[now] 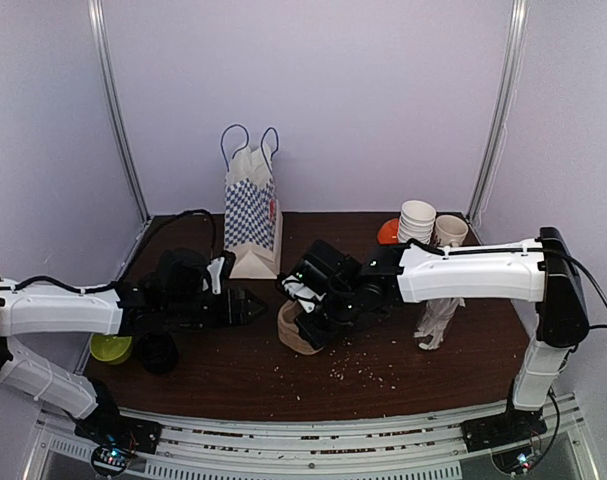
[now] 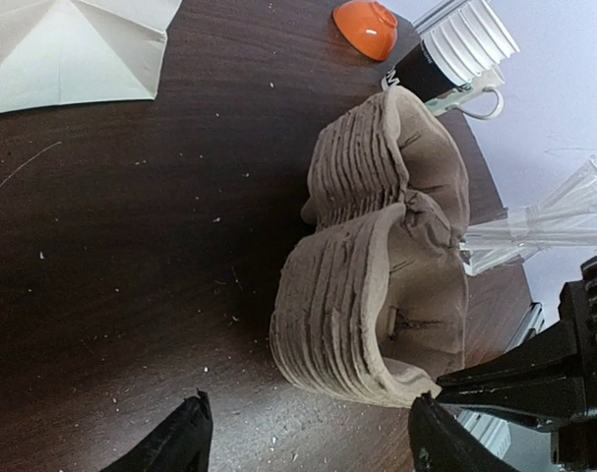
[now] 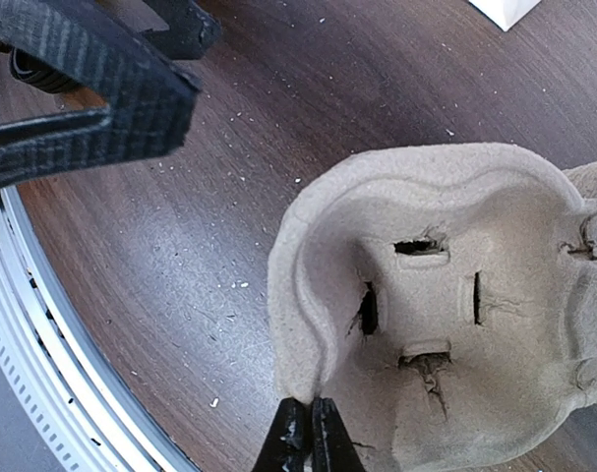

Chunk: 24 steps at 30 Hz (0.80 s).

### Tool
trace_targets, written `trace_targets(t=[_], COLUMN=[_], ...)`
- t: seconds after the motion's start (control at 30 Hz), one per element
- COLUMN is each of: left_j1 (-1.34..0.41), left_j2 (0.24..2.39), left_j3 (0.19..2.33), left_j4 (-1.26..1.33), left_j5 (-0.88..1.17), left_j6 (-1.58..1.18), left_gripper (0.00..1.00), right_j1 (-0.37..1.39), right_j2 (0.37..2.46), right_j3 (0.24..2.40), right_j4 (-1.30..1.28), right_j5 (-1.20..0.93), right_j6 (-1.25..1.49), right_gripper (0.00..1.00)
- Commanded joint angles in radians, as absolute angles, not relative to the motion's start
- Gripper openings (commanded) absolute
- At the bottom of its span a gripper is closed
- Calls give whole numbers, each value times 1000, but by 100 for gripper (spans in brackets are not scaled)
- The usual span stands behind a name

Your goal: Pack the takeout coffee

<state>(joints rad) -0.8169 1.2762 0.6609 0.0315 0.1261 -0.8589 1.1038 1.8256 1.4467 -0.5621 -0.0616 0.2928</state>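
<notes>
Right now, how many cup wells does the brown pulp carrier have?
2 in the carrier: one well toward the orange piece, the other nearer the left gripper, its rim pinched by the right gripper.

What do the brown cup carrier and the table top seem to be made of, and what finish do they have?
The cup carrier looks like moulded paper pulp, matt and fibrous: its edges are soft, its slots are torn rough, and the ridges behind it are the rims of more carriers nested with it. The table top looks like dark wood or a wood-grain laminate, I cannot tell which; it shows fine grain and a faint sheen.
</notes>
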Motion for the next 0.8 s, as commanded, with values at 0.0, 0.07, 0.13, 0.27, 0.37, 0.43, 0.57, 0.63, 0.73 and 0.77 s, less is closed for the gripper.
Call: trace_targets(t=[0.0, 0.07, 0.13, 0.27, 0.37, 0.43, 0.57, 0.63, 0.73, 0.77], left_j1=[-810, -810, -810, -810, -810, -810, -810, -810, -810, -810], left_j2=[1308, 1324, 1341, 1369, 1380, 1387, 1398, 1400, 1404, 1405], left_j3=[672, 672, 672, 675, 678, 679, 684, 686, 684, 683], left_j4=[106, 117, 125, 137, 139, 142, 148, 149, 150, 150], left_j5=[159, 165, 173, 183, 186, 188, 193, 194, 194, 195], left_j6=[-857, -857, -859, -859, -856, -855, -854, -854, -852, -852], left_gripper=[70, 70, 69, 68, 68, 68, 68, 68, 67, 68], right_j1=[1098, 1098, 1097, 1097, 1097, 1098, 1097, 1097, 1097, 1097], right_j2=[1816, 1809, 1802, 1781, 1760, 1750, 1740, 1731, 1718, 1715], right_j3=[1453, 1454, 1459, 1462, 1462, 1463, 1466, 1466, 1467, 1467], right_j4=[-574, -570, -571, -567, -563, -562, -563, -562, -561, -564], right_j5=[-78, -80, -76, -58, -41, -37, -37, -35, -34, -33], right_j6=[296, 303, 309, 319, 326, 330, 340, 343, 348, 347], right_gripper=[0, 0, 0, 0, 0, 0, 0, 0, 0, 0])
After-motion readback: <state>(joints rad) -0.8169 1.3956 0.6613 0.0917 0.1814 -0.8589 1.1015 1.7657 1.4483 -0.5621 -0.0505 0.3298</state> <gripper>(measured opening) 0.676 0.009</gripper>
